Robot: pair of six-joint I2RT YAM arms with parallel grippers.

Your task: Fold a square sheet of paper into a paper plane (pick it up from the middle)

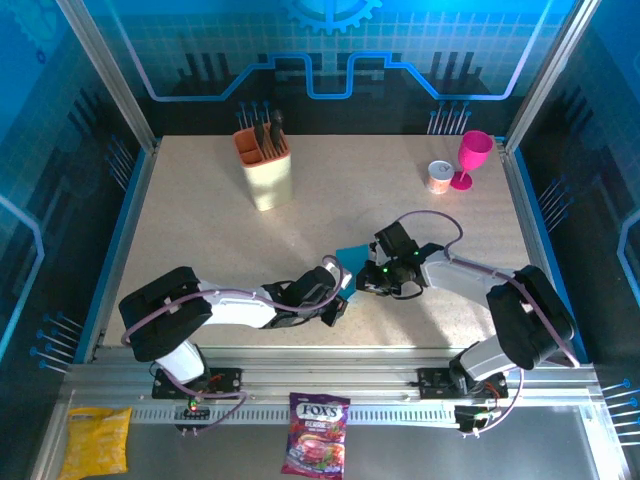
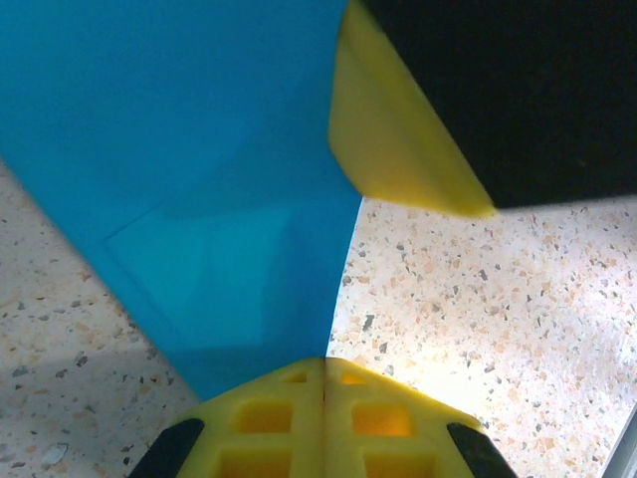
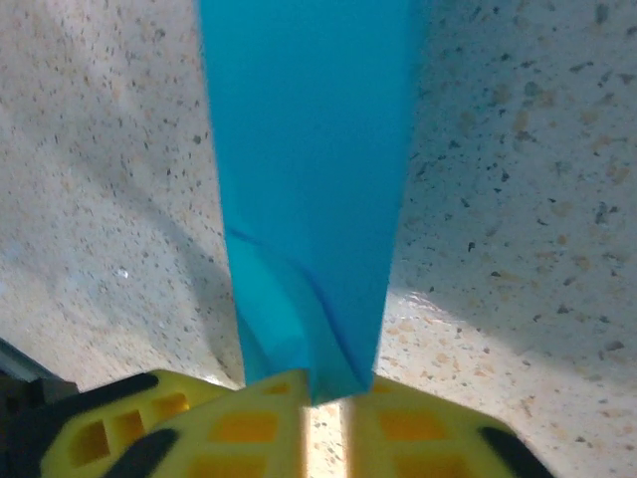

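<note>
Mid-fold: we note left claw (image 2: 324, 370) clamped shut and right claw (image 3: 323, 386) pinched nearly closed on the part-folded cyan paper sheet (image 1: 351, 258) spanning between them; next, we judge, a crease pressed flat against the tabletop (image 1: 200, 220).

**Hidden, cropped and unresolved regions around the cyan paper (image 1: 352, 257).**
Top view, centre of frame: the left claw (image 1: 338, 292) and right claw (image 1: 370, 272) cover part of the paper, so its fold shape cannot be read. Left wrist view: the paper runs off the top and left edges, and its lower end disappears under the claw's fingers (image 2: 289, 418). A blurred yellow finger (image 2: 398, 149) at upper centre fronts a dark body cropped by the upper right corner. Right wrist view: the paper leaves the top edge, and the fingers (image 3: 249, 438) are cropped at the bottom. Top view, upper left: the utensils (image 1: 265, 135) in the beige holder (image 1: 268, 178) are too small to name.
</note>
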